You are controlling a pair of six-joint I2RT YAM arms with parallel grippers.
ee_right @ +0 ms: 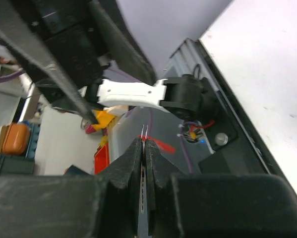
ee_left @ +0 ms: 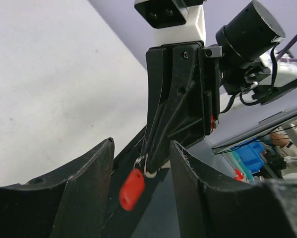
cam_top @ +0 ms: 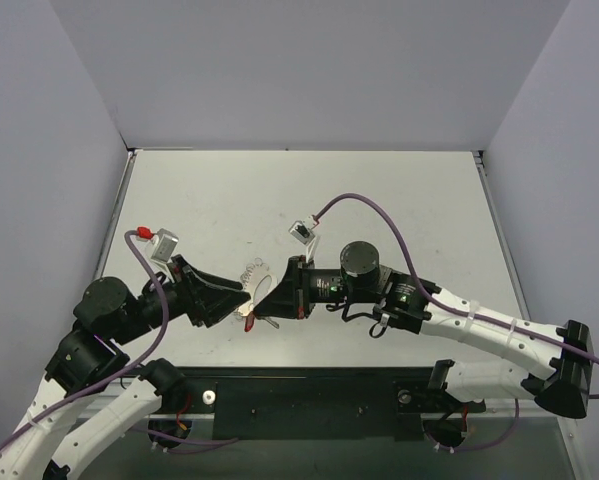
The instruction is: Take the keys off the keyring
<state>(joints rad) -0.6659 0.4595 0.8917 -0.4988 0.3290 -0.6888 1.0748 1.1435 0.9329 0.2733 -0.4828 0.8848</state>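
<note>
The key (cam_top: 250, 322) has a red plastic head and hangs from a thin wire keyring (ee_left: 142, 162). My right gripper (cam_top: 267, 297) is shut on the keyring, holding it above the table near the front edge. In the right wrist view the ring's wire (ee_right: 145, 131) sticks out past the closed fingertips (ee_right: 136, 148), with the red key (ee_right: 160, 145) blurred behind. My left gripper (cam_top: 241, 300) is open. In its wrist view its two fingers (ee_left: 96, 178) stand on either side of the right gripper's tip and the dangling key (ee_left: 132, 189), touching neither.
The white table (cam_top: 379, 200) stretches behind both arms, with grey walls around it. A black rail (cam_top: 309, 385) runs along the near edge below the grippers. Coloured bins (ee_left: 252, 153) show beyond the table's edge.
</note>
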